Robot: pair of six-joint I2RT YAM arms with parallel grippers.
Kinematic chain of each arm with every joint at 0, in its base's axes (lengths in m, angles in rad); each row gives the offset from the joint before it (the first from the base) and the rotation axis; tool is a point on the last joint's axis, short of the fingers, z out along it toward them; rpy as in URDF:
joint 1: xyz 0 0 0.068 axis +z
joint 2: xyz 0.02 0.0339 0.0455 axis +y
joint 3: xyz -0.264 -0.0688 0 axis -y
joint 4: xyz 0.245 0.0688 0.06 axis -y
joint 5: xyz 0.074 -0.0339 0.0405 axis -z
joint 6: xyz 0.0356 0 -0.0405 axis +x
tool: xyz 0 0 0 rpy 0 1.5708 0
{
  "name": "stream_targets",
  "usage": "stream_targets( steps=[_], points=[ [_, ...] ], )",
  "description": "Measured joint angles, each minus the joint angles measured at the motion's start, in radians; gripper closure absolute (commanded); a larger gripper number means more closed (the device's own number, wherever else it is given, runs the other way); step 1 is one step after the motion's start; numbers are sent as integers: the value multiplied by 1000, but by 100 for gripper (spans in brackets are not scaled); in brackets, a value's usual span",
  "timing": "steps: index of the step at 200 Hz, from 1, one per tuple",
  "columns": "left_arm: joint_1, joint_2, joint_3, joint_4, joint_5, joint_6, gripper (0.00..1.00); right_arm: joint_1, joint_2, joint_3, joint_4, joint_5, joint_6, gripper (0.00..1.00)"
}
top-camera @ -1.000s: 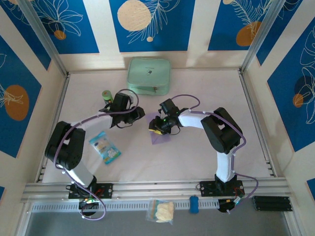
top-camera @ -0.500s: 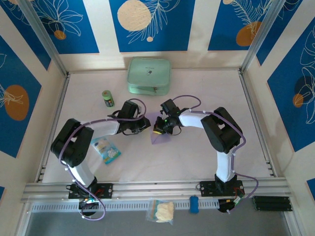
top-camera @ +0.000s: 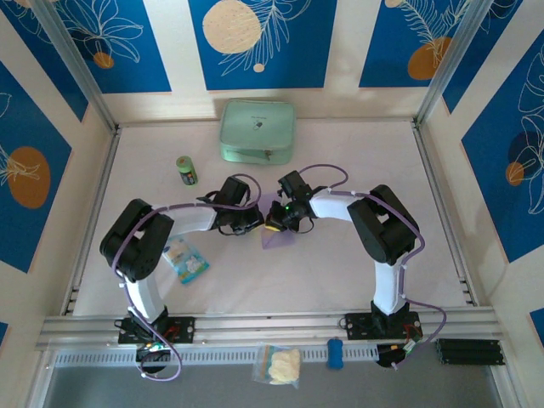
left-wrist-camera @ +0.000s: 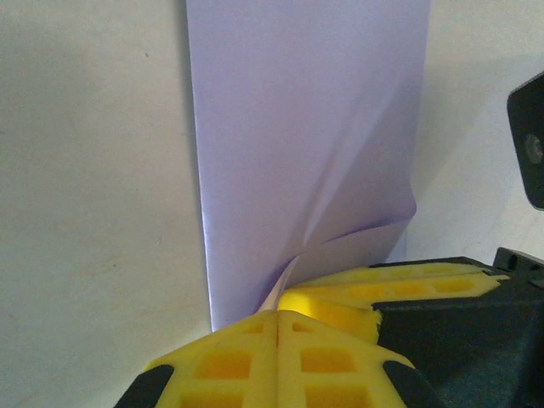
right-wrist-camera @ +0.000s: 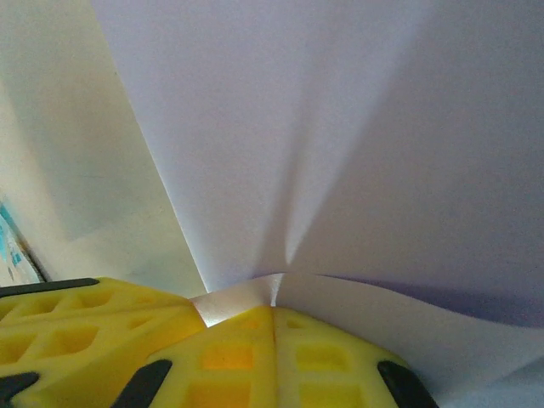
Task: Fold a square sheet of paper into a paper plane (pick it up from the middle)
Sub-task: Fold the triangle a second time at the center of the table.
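The square sheet of paper (top-camera: 278,239) is lavender and lies at the table's middle, partly under both grippers. My left gripper (top-camera: 254,225) meets it from the left and my right gripper (top-camera: 273,224) from the right, nearly touching. In the left wrist view the yellow fingers (left-wrist-camera: 229,361) are shut, pinching the sheet's (left-wrist-camera: 306,127) near edge, which buckles into creases. The right wrist view has my right gripper (right-wrist-camera: 274,308) shut on a lifted fold of the sheet (right-wrist-camera: 340,127). A paper plane is out of view.
A mint-green pouch (top-camera: 257,130) lies at the back centre and a small green can (top-camera: 186,170) at back left. A blue-and-white snack packet (top-camera: 185,257) lies under the left arm. A clear bag (top-camera: 279,365) and a blue piece (top-camera: 335,353) sit on the front rail.
My left arm swung right from beside the green can to the sheet and its jaws closed on the edge. The right gripper also closed on the sheet and stayed in place.
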Motion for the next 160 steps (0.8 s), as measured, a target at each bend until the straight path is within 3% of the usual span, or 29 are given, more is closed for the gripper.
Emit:
stream_targets(
  steps=[120, 160],
  points=[
    [-11, 46, 50, -68, -66, 32, 100, -14, -3, 0, 6, -18, -12, 100],
    [-14, 50, 64, -91, -73, 56, 100, -37, -74, -11, 10, -16, -64, 100]
  ],
)
